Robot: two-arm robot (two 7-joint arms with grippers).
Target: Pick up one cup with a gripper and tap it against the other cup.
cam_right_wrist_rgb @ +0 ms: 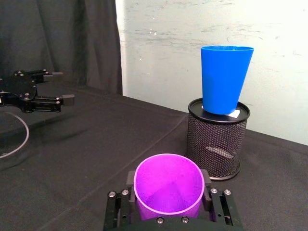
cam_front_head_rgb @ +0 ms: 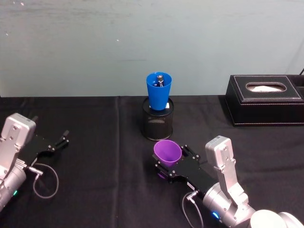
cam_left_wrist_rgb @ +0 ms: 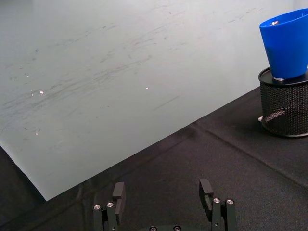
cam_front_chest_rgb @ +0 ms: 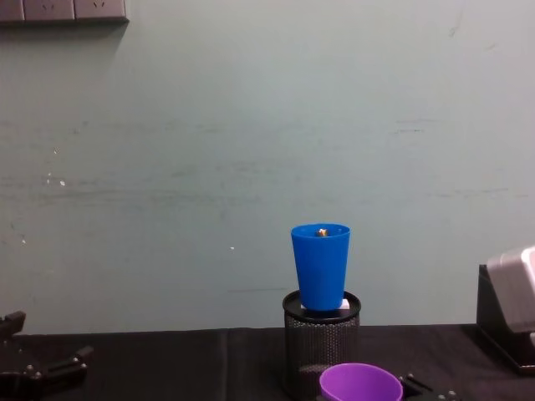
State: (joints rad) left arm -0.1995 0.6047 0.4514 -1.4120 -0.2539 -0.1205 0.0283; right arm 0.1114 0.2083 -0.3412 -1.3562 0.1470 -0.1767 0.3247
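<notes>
On the black table (cam_front_head_rgb: 95,142), at the back right, sits a tissue box (cam_front_head_rgb: 264,99); the right gripper (cam_front_head_rgb: 167,164) is clamped on the upright purple cup (cam_front_head_rgb: 167,153), just in front of the mesh holder (cam_front_head_rgb: 157,124) with the blue cup (cam_front_head_rgb: 159,90) standing on it. The left gripper (cam_front_head_rgb: 62,137) rests parked at the left, fingers apart, holding nothing.

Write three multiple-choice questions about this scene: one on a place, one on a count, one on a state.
1. Where does the blue cup stand?
A. on the mesh pen holder
B. on the tissue box
C. flat on the cloth

2. How many cups are there?
A. one
B. two
C. three

3. What does the right gripper do?
A. hangs open and free
B. grips the pen holder
C. holds the purple cup

Answers: 1 A, its base sits on the holder's top. 2 B, one blue, one purple. 3 C, the jaws press both sides of the cup.
</notes>
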